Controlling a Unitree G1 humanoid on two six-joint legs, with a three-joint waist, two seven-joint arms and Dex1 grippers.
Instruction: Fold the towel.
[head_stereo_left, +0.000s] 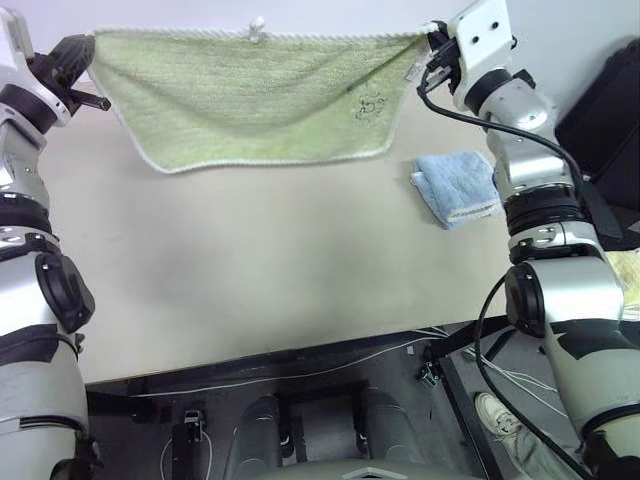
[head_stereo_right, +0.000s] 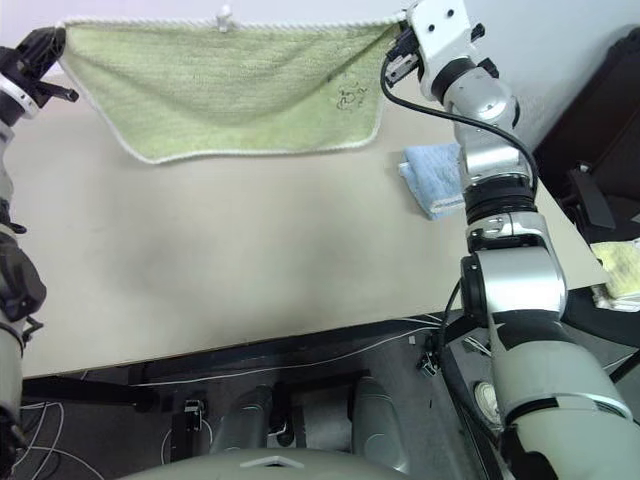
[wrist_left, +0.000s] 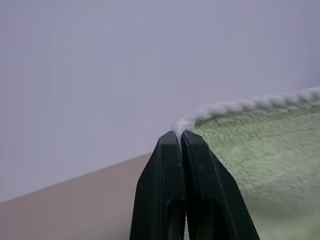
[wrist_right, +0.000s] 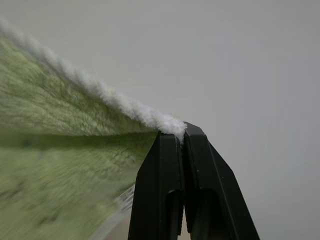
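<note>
The light lime-green towel (head_stereo_left: 250, 95) hangs stretched in the air above the far part of the table, white trim along its top edge, a small white loop (head_stereo_left: 257, 27) at the middle and a dark embroidered mark (head_stereo_left: 370, 105) near its right side. My left gripper (head_stereo_left: 88, 45) is shut on its upper left corner, and the left wrist view shows the white trim (wrist_left: 187, 121) pinched between the black fingers. My right gripper (head_stereo_left: 430, 38) is shut on the upper right corner (wrist_right: 170, 124). The towel's lower edge hangs free over the tabletop.
A folded light blue towel (head_stereo_left: 457, 186) lies on the beige table (head_stereo_left: 250, 280) at the right, below my right forearm. A dark object (head_stereo_left: 610, 110) sits at the far right. Cables (head_stereo_left: 300, 375) run along the table's near edge.
</note>
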